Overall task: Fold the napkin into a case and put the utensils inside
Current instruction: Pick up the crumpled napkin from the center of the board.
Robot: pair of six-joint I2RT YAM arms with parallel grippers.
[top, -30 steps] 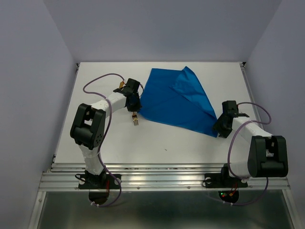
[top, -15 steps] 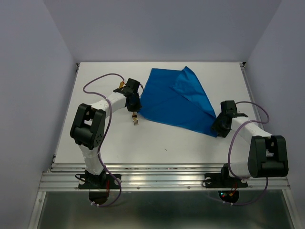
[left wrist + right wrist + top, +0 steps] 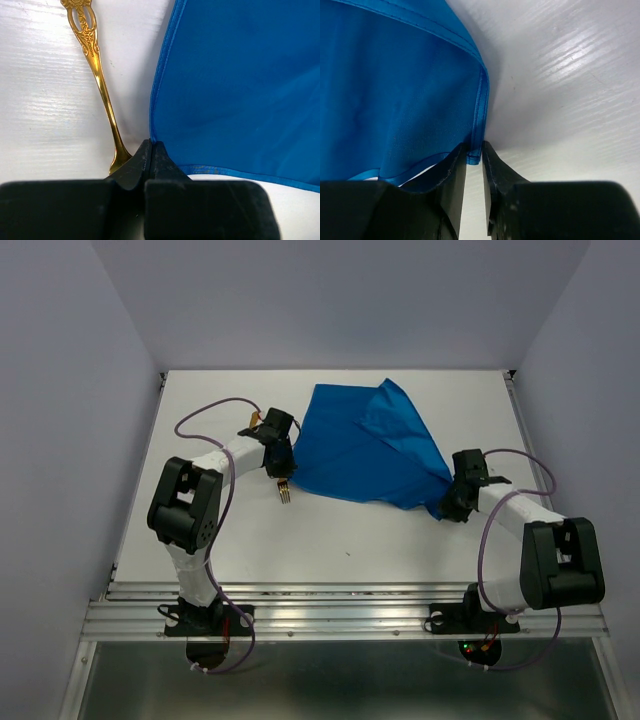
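Napkin (image 3: pixel 365 455): bright blue cloth, mid-table toward 12 o'clock. Not flat; a flap lies doubled over on its 1 o'clock side.
Left gripper (image 3: pixel 151 146): jaws closed tight on the napkin's 8 o'clock corner, with the hem running into the tips.
Right gripper (image 3: pixel 474 162): at the 4 o'clock corner. Jaws nearly together either side of the hem tip, a slit of table showing between them. Whether they bite yet, cannot tell.
Fork (image 3: pixel 101 87): golden, ornate handle, flat on the table just beside the left hem. Its neck disappears under the left finger.
Risk, right: only the very tip of the hem sits between the jaws, so a pull could slip it free.
Risk, left: the fork lies against or just short of the closed tips, and lifting that corner may drag or flick it.
Risk, fold: the doubled flap may bunch and skew the fold.
Table (image 3: pixel 400 550): white, smooth, faint grain, glossy patches.
Room: plain pale lilac walls (image 3: pixel 60 390) at 9, 12 and 3 o'clock; metal rail (image 3: pixel 340 612) at 6.
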